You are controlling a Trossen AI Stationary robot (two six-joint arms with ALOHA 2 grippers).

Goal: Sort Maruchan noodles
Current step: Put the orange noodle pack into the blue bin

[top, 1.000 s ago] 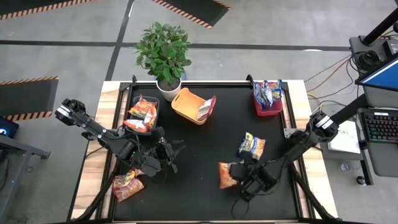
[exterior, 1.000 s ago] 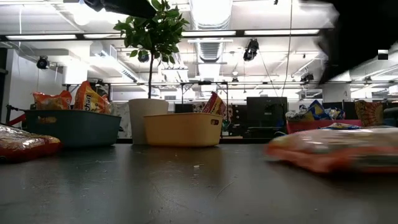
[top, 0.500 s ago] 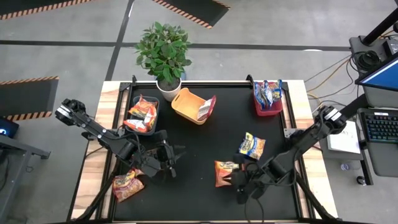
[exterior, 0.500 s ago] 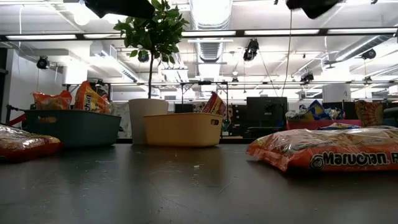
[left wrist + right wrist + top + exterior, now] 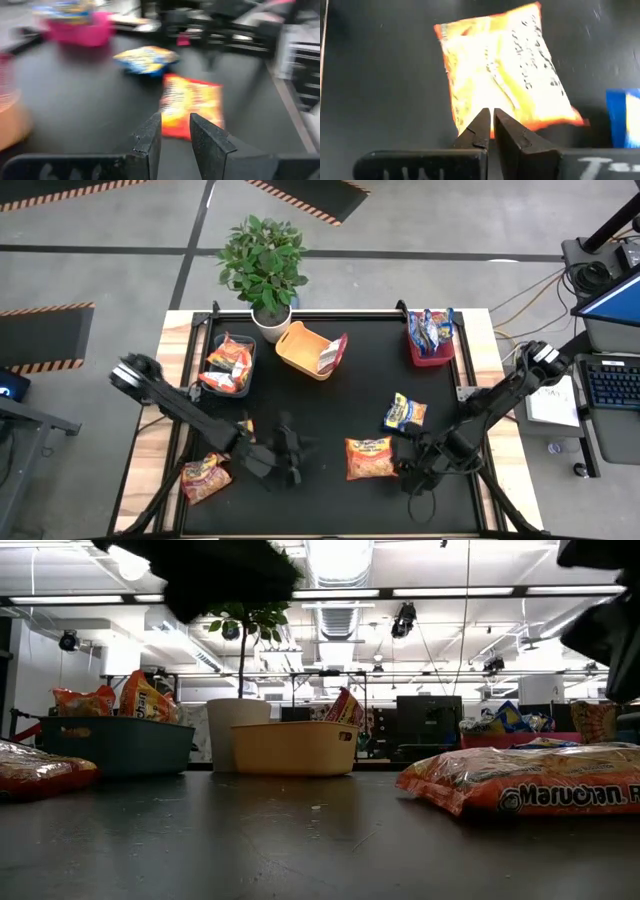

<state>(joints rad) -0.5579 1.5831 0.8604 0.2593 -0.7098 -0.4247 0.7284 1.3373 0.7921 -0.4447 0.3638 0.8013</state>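
Orange Maruchan noodle packet [image 5: 370, 458] lies flat beside the clenched, empty right gripper [image 5: 412, 477]; left gripper [image 5: 296, 460] slightly parted, empty

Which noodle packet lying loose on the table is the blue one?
The blue-and-yellow packet on the table's right side. The orange packet beside it and the packet at the left edge are orange-red.

My high camera looks straight down on the whole table [image 5: 330, 380] and both my arms. My low one sits at tabletop level, facing across it into the room. Each wrist camera looks forward past its own fingers, close over the tabletop. All four share the orange packet [image 5: 369, 458] [image 5: 530, 786] [image 5: 190, 105] [image 5: 502, 72] lying near the table's front.
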